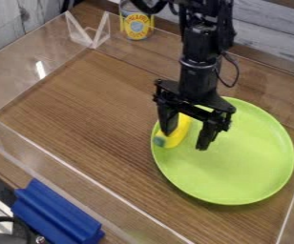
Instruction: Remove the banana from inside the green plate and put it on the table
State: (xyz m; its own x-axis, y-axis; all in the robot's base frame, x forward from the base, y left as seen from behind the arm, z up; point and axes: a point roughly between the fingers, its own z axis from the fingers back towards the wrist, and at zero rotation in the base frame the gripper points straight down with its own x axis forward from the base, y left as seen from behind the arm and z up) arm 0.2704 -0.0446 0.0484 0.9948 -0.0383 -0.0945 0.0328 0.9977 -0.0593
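You had the banana (173, 133) lying at the left edge of the green plate (245, 164), long axis running near-to-far, ungrasped by the gripper (192, 129), whose jaws stood wide, the left one at the banana, the right one over bare plate.

The pincer (189, 132), jaws spread wide, has only its left jaw at the banana (173, 134) lying at the green plate's (245, 157) left rim.

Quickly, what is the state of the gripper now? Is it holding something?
Gripper: open, left jaw at the banana on the green plate, right jaw over bare plate, holding nothing yet.
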